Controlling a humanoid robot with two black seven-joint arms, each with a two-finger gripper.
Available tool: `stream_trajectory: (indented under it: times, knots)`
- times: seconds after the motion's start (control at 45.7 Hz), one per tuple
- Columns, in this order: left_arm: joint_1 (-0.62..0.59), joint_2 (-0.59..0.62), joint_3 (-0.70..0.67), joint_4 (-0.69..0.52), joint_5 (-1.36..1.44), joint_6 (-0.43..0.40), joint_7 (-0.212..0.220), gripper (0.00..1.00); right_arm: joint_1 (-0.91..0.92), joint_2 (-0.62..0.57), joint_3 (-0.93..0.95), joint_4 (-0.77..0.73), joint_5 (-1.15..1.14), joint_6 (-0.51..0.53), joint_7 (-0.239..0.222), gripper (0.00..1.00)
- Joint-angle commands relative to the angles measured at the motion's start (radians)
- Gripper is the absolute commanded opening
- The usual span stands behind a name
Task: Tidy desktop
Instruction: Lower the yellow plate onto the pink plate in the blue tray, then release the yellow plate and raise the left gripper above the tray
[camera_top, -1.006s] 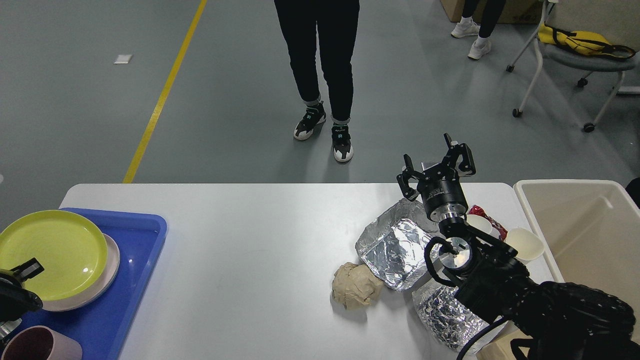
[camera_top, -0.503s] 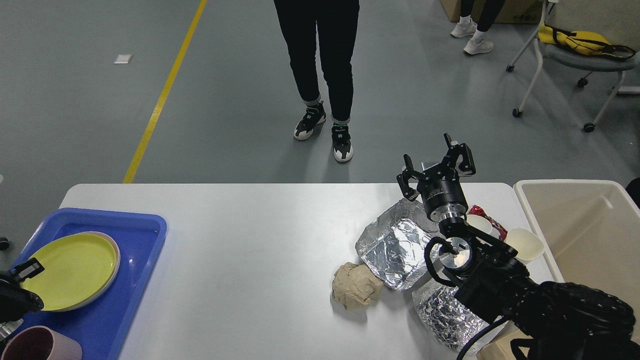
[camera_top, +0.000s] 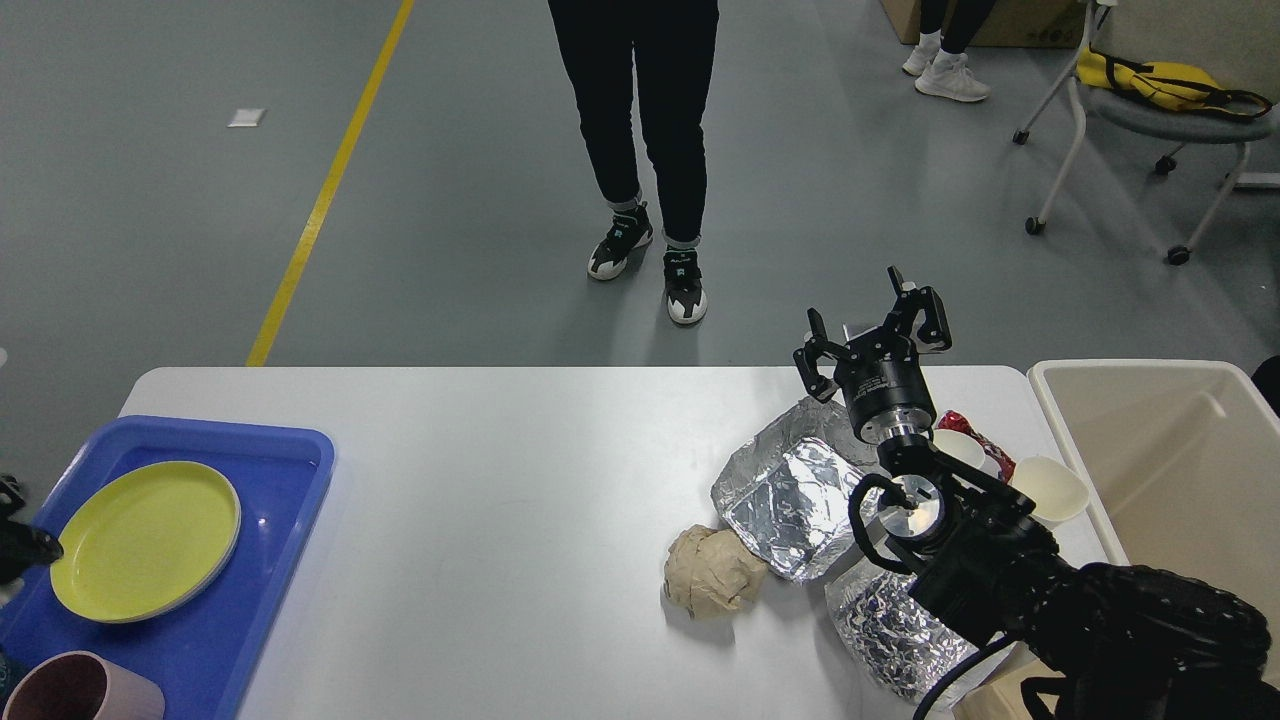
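The white desktop (camera_top: 520, 470) spans the view. My right gripper (camera_top: 872, 322) is open and empty, raised over the table's far edge above a foil tray (camera_top: 790, 495). Near it lie a crumpled brown paper ball (camera_top: 712, 572), crumpled foil (camera_top: 890, 625), two white paper cups (camera_top: 1050, 488) and a red wrapper (camera_top: 975, 435). At the left, a yellow-green plate (camera_top: 145, 540) lies on another plate in the blue tray (camera_top: 270, 600), with a mauve cup (camera_top: 80, 690) at its front. Only a dark tip of my left gripper (camera_top: 20, 545) shows at the left edge, beside the plate.
A beige bin (camera_top: 1180, 470) stands off the table's right end. A person (camera_top: 640, 150) stands just beyond the far edge. A wheeled chair (camera_top: 1150, 110) with a yellow bag is at the back right.
The yellow-green plate has come down flat onto the other plate in the blue tray. My left gripper has let go and drawn back to the left edge. The right arm has not moved.
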Motion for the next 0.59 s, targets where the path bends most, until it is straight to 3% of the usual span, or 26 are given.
stream_trajectory:
  times: [0.0, 0.088, 0.263, 0.394, 0.569]
  knots:
    - [-0.163, 0.035, -0.025, 0.004, 0.0, -0.028, 0.108, 1.0, 0.0, 0.0, 0.001, 0.0, 0.001, -0.001, 0.0, 1.0]
    - [-0.214, 0.055, -0.114, 0.011, 0.0, -0.033, 0.113, 1.0, -0.002, 0.0, -0.001, 0.0, 0.001, -0.001, 0.0, 1.0]
    - [-0.176, 0.055, -0.39, 0.06, -0.001, -0.036, 0.113, 1.0, 0.0, 0.0, -0.001, 0.0, 0.001, -0.001, 0.0, 1.0]
    - [-0.046, 0.027, -0.712, 0.103, -0.001, -0.036, 0.111, 1.0, 0.0, 0.0, 0.001, 0.0, 0.001, -0.001, 0.0, 1.0]
    - [0.24, -0.054, -1.192, 0.19, 0.0, -0.036, 0.104, 1.0, 0.0, 0.002, -0.001, -0.002, 0.0, -0.001, 0.0, 1.0]
